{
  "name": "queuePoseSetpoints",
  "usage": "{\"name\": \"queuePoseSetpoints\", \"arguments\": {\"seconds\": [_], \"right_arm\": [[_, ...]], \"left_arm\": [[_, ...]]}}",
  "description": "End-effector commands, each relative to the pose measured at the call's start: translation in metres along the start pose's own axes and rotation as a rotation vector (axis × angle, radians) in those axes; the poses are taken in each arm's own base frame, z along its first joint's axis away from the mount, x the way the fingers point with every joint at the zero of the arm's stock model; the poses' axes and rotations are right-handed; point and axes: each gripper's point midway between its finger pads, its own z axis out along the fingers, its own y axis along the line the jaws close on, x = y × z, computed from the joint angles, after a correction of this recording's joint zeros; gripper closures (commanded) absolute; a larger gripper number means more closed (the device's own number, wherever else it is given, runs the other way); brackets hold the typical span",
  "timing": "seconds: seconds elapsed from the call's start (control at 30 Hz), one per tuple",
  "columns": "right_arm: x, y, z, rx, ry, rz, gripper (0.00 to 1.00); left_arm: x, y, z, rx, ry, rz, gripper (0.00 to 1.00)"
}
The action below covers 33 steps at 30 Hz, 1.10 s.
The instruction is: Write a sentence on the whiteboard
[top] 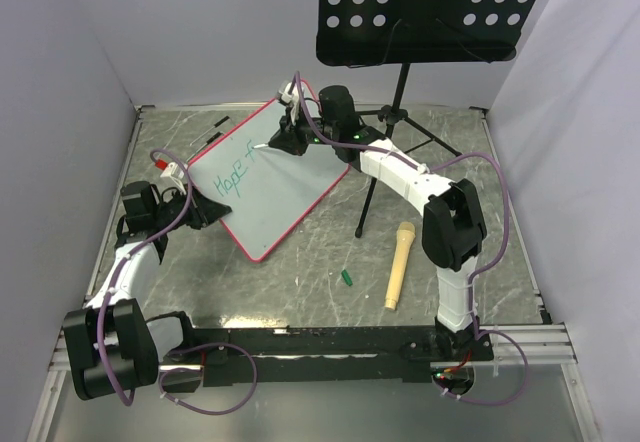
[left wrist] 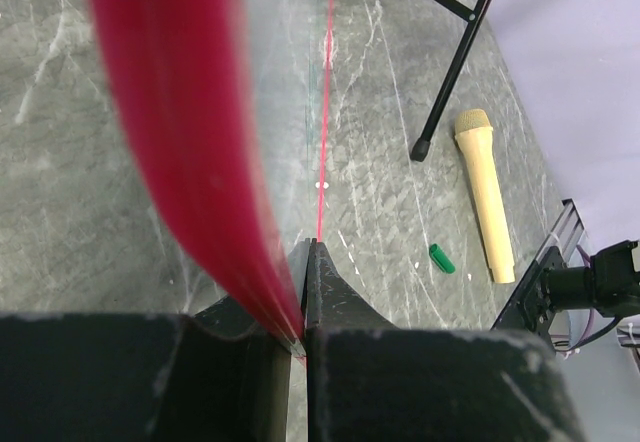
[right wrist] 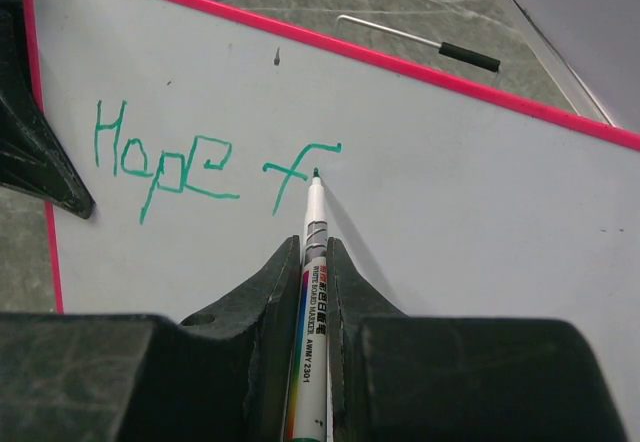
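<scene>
Whiteboard with the pink-red frame is sitting at a slant over the grey surface, between the two pincers; I cannot tell if its whole back is touching the surface. Left pincer is clamping on the frame at the board's edge, and in the left wrist view the red frame is running as a blur straight ahead from the fingertips. Right pincer is closing tight on a marker. The marker is pointing forward from this pincer, with its tip touching the white face. Sentence in teal-green is showing only "Hope f". The word "Hope" is lying ahead and left of the right pincer, and the marker tip is just right of the "f". To the right of the left pincer, a beige microphone and a small green cap are lying on the surface, well apart from the board.
</scene>
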Motion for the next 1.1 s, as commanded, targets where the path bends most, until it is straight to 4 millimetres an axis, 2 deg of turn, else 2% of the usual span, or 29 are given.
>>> {"name": "queuePoseSetpoints", "arguments": {"seconds": [0.0,0.5,0.83,1.07], "right_arm": [[-0.008,0.000,-0.006,0.005,-0.023,-0.035,1.00],[-0.003,0.004,-0.014,0.010,-0.012,-0.037,1.00],[-0.001,-0.003,-0.020,0.035,-0.007,-0.026,1.00],[-0.008,-0.011,-0.021,0.053,-0.019,-0.026,1.00]], "left_arm": [[-0.026,-0.004,0.000,0.001,-0.050,0.140,0.99],[-0.026,-0.003,0.000,-0.002,-0.050,0.140,0.99],[-0.025,-0.004,0.000,0.001,-0.049,0.138,0.99],[-0.026,-0.004,0.000,-0.001,-0.050,0.140,0.99]]}}
